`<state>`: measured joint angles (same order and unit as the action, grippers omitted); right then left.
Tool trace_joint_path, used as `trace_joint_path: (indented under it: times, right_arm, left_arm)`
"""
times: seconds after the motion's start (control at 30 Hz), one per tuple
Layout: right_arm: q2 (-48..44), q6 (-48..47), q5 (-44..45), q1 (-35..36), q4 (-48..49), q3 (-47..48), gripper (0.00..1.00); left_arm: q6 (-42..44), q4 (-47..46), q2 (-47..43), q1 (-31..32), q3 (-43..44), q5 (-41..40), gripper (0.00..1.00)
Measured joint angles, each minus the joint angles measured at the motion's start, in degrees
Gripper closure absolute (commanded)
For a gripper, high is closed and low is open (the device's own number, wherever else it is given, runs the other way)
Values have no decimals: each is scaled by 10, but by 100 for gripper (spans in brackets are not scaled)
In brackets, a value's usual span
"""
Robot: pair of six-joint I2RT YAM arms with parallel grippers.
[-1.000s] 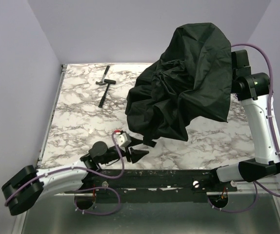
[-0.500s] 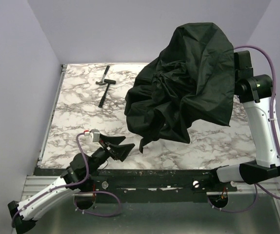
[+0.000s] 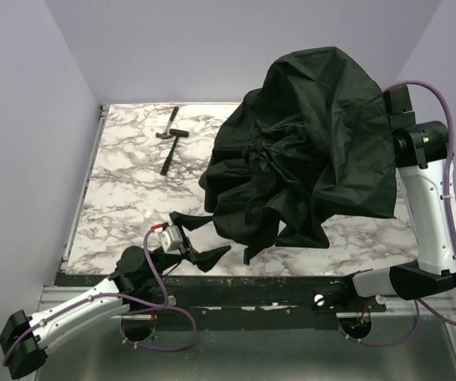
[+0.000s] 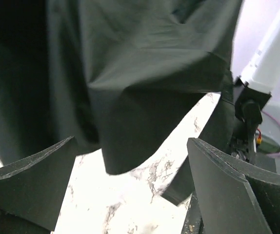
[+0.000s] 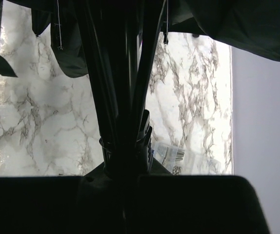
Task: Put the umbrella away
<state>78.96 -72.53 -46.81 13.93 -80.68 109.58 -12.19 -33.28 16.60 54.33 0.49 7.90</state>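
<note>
My left gripper (image 3: pixel 202 236) is spread wide and empty at the bench's (image 3: pixel 125 186) front edge, just beside the umbrella (image 3: pixel 315 135) hem. My right gripper (image 5: pixel 127 168) is clenched on its shaft.

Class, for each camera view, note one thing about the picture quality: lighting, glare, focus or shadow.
Top external: even light and sharp, though the black umbrella shows little detail against the bright marble table. Left wrist: the close fabric looks soft, and the table glares white between the fingers of the open left gripper. Right wrist: backlit, umbrella in silhouette, bottom of frame black.
</note>
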Motion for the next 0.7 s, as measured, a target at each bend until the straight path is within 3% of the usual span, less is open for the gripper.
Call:
trace_joint_path:
  times: [0.2, 0.4, 0.7]
  right_arm:
    - [13, -15, -27, 0, -4, 1, 100]
    - [36, -17, -35, 3, -5, 23, 100]
    - [36, -17, -43, 3, -5, 28, 100]
  left_arm:
    - [62, -129, 129, -2, 0, 120, 10]
    - [62, -196, 285, -2, 0, 229, 11]
    - [51, -245, 350, -2, 0, 312, 19]
